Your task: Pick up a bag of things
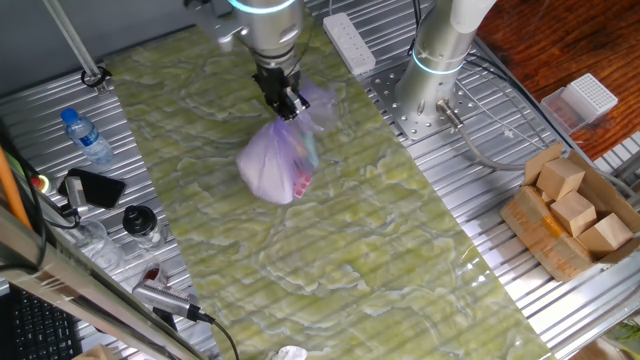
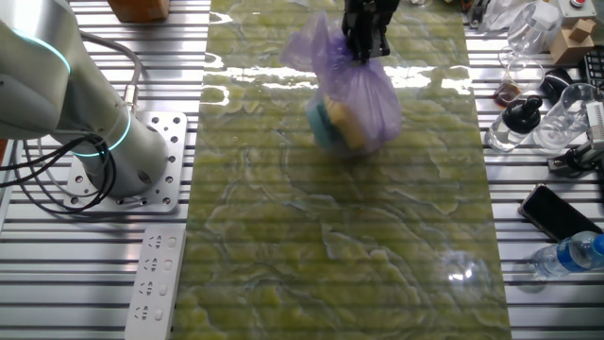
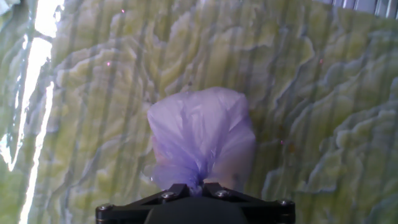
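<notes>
Glossy green mat [image 1: 380, 260] over ribbed table [image 1: 480, 190]

The bag's [image 3: 202, 140] tied neck vanishes between the fingers of the gripper [image 3: 194, 186], whose body the hand view's lower edge cuts off. The arm [image 1: 262, 22] runs off the top. The bag's contents show only as blurred colours.

Gripper [image 1: 288, 103] closed on the crinkled top of the bag of things [image 1: 277, 160], which hangs above the green-veined tabletop [image 1: 380, 260]. At right, a cardboard box [image 1: 568, 220] holds wooden blocks; at left stands a water bottle [image 1: 86, 137].
</notes>
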Available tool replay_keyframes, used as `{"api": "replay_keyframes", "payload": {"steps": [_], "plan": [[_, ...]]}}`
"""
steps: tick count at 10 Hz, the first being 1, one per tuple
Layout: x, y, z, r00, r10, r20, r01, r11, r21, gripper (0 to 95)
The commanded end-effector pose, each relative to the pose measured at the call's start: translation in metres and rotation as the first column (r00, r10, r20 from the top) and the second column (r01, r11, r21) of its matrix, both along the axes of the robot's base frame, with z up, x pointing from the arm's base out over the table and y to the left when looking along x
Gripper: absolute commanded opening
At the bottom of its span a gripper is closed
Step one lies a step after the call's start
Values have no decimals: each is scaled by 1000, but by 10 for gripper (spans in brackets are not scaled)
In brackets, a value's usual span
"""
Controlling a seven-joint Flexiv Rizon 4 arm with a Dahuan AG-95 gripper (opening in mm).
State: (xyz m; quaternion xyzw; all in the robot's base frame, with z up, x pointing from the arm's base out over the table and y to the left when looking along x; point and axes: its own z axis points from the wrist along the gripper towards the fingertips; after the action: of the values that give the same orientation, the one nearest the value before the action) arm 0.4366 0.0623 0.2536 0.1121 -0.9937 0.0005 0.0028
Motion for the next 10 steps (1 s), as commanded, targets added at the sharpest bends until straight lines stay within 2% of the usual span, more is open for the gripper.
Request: {"api": "replay_keyframes", "payload": {"steps": [1, 4, 6, 8, 10], "plan": [[2, 0, 0, 999, -7, 33, 7, 1000, -1, 0], [2, 0, 0, 998, -27, 50, 27, 1000, 0, 0], [2, 0, 0, 999, -22, 49, 22, 1000, 0, 0], [3, -1, 10, 999, -12, 35, 12, 1000, -4, 0], [3, -3, 31, 1000, -9, 27, 9, 1000, -12, 0]]}}
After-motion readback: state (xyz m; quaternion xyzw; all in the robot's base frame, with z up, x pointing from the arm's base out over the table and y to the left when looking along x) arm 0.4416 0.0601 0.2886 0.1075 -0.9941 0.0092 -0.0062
